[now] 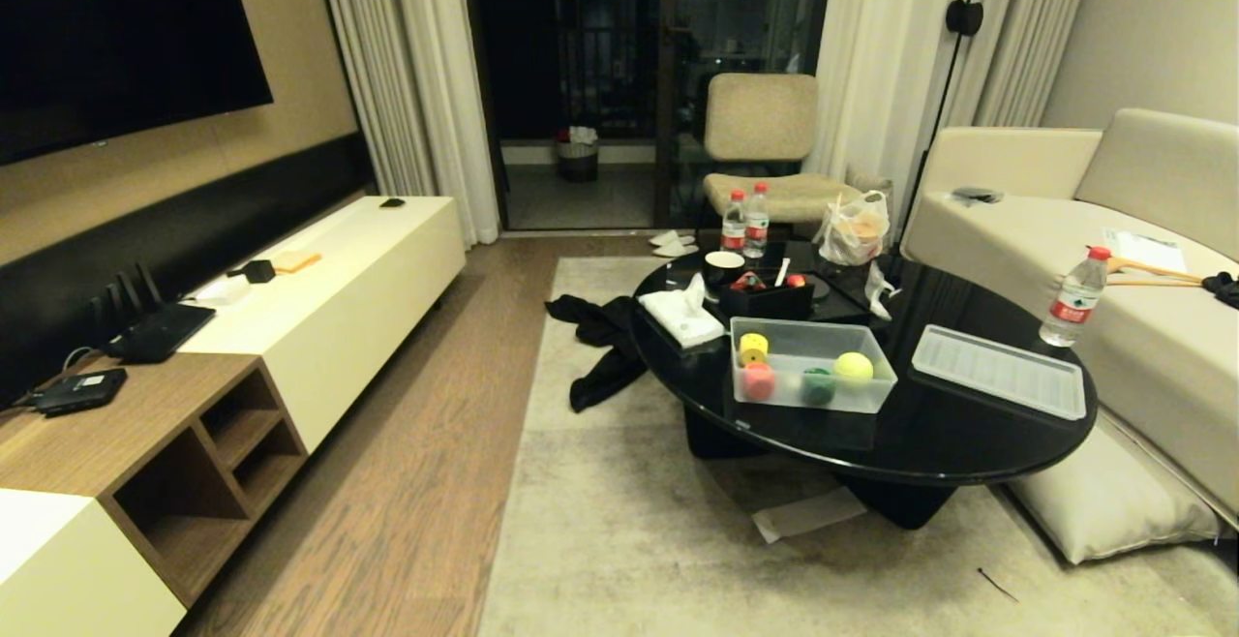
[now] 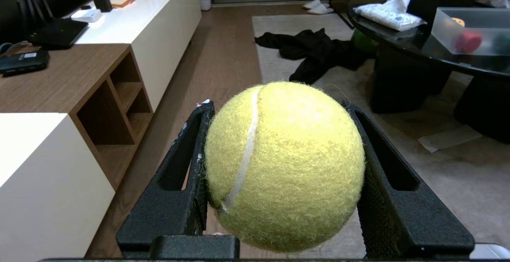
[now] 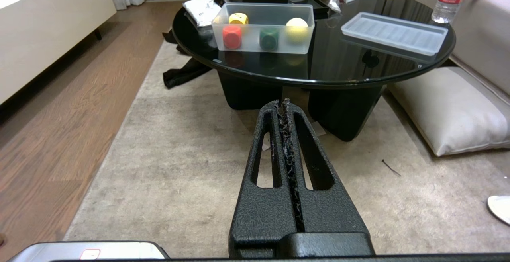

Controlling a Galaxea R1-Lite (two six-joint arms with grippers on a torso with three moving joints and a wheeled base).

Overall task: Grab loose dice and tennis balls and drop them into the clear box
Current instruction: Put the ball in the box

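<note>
The left gripper (image 2: 281,174) has its fingers clamped on a tennis ball (image 2: 283,166), one finger on each side of the fuzz, with the ball bulging well past the fingertips. It hangs over the rug, well short of the round black table (image 1: 929,443). The right gripper (image 3: 285,106) carries nothing; its fingers are pressed together and it points at the table from the rug side.

The clear box (image 1: 811,363) stands open on the table, toward the edge nearest the robot. Inside it lie a second tennis ball (image 1: 853,366) at the end nearer the lid, and a yellow die (image 1: 753,347), a red die (image 1: 758,380) and a green die (image 1: 818,385). The ribbed lid (image 1: 1001,371) rests flat on the table beside the box, on the sofa side. No pale tan die shows in any view.

The robot looks to be still away from the table, so the carry and the drop remain, in my judgement. The risks from here:
- The grip sits around the ball's middle only; a jolt while driving could let it roll out onto the rug.
- The box is shallow and a ball bounces, so a release from high above could send it back out or off the glossy table.
- Coming in low, the arm could catch the table edge or push the light box.
- The black cloth (image 1: 602,347) on the floor beside the table could snag the wheels.
</note>
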